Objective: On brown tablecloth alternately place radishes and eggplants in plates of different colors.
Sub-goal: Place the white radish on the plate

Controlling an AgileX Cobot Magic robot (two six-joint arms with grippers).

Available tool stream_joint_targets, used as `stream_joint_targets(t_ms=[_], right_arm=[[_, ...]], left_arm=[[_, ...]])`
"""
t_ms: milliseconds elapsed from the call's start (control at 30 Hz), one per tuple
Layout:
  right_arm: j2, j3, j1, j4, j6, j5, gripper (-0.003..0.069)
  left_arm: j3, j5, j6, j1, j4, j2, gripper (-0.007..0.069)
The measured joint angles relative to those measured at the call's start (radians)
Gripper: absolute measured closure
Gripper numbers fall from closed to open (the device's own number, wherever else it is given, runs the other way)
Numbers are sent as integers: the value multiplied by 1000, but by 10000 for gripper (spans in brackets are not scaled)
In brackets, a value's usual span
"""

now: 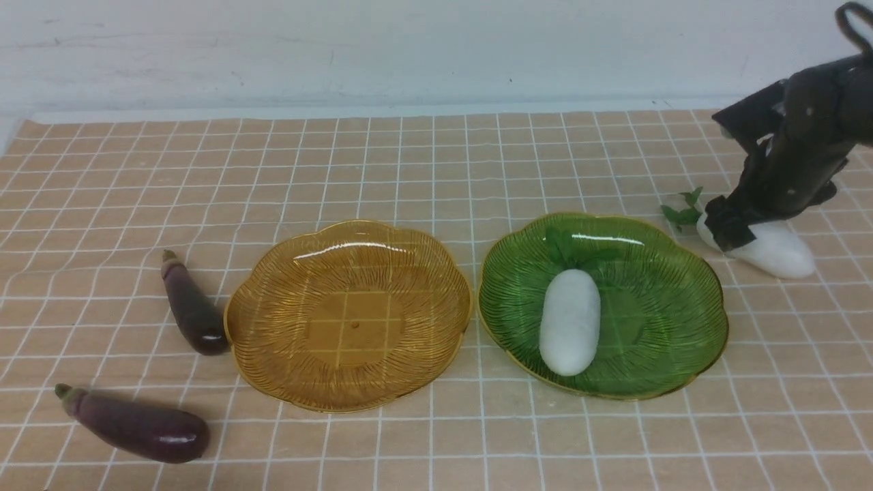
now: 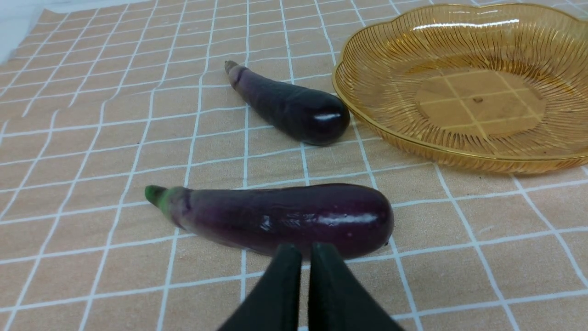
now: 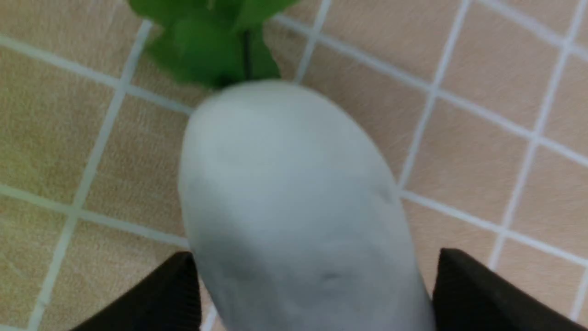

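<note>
Radish (image 3: 294, 184) near tablecloth's (image 1: 532, 436) far right corner, likely light, firm, smooth, best taken round its middle; right gripper (image 3: 317, 285) wide open astride it, grip unconfirmed.

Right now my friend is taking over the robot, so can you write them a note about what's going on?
Left fingers: shut, holding nothing.
Right fingers: open, one on each side of a white radish on the cloth, right of the green plate.
Done: the other radish lies in the green plate.
Left: that second radish, plus two eggplants on the cloth by the empty amber plate. An eggplant probably comes next.
</note>
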Motion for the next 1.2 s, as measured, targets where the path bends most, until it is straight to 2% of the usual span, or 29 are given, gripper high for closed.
stream_joint_targets(t_ms=[100, 300, 467, 700, 900, 1067, 1133, 1200], right_arm=[[4, -5, 0, -15, 29, 8, 172], [4, -98, 0, -56, 78, 158, 169], [-23, -219, -1, -10, 113, 311, 169], [-197, -262, -1, 282, 180, 345, 169], [-346, -107, 12, 488, 178, 350, 169], [-408, 106, 115, 526, 140, 353, 169], [-407, 169, 186, 495, 130, 354, 169], [-397, 210, 269, 410, 130, 316, 169]], left_arm=[[0, 0, 0, 0, 0, 0, 607], [0, 0, 0, 0, 0, 0, 607], [0, 1, 0, 0, 0, 0, 607], [0, 1, 0, 0, 0, 0, 607], [0, 1, 0, 0, 0, 0, 607], [0, 1, 0, 0, 0, 0, 607], [0, 1, 0, 0, 0, 0, 607], [0, 1, 0, 0, 0, 0, 607]])
